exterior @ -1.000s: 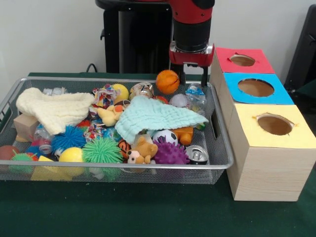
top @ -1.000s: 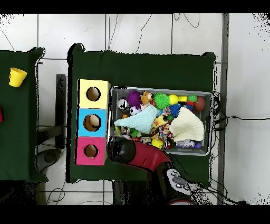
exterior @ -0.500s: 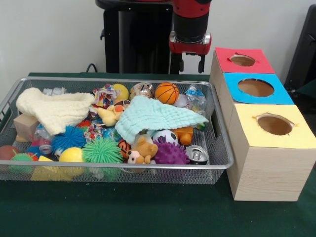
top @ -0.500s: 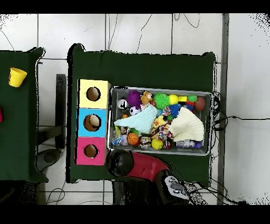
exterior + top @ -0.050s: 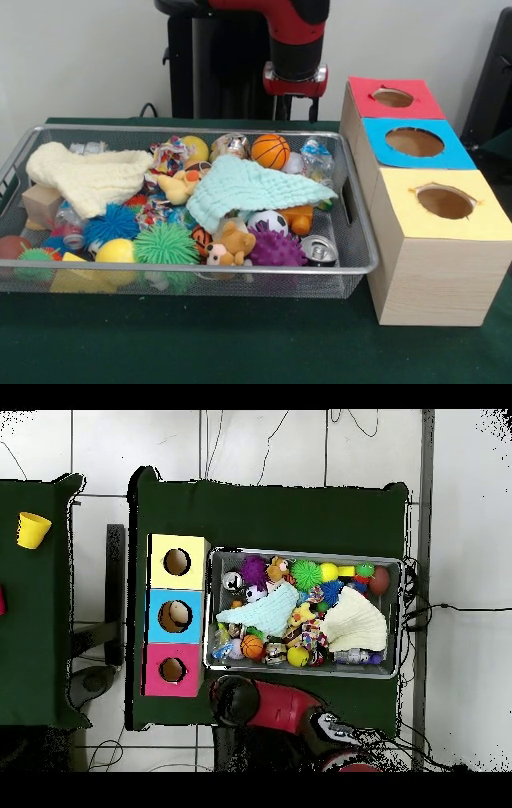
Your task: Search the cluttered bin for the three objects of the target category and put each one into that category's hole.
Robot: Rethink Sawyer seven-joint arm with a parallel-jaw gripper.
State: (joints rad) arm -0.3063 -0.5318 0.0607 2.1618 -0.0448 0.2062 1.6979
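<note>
An orange basketball lies in the wire bin at its far side, beside a mint cloth; from above the basketball is near the bin's edge closest to the arm. My gripper hangs open and empty above and behind the bin's far rim, apart from the ball. In the overhead view the arm's round black end covers the gripper, just outside the bin. Three hole boxes stand in a row: red, blue and yellow.
The bin is crowded with a cream cloth, spiky balls, a soccer ball, plush toys, a can and plastic bottles. Seen from above, the boxes flank the bin's left side. A yellow cup stands on another table.
The basketball, a second ago up beside the gripper, has dropped to rest in the bin. The gripper has drawn back beyond the bin's far rim, shifting slightly left.
</note>
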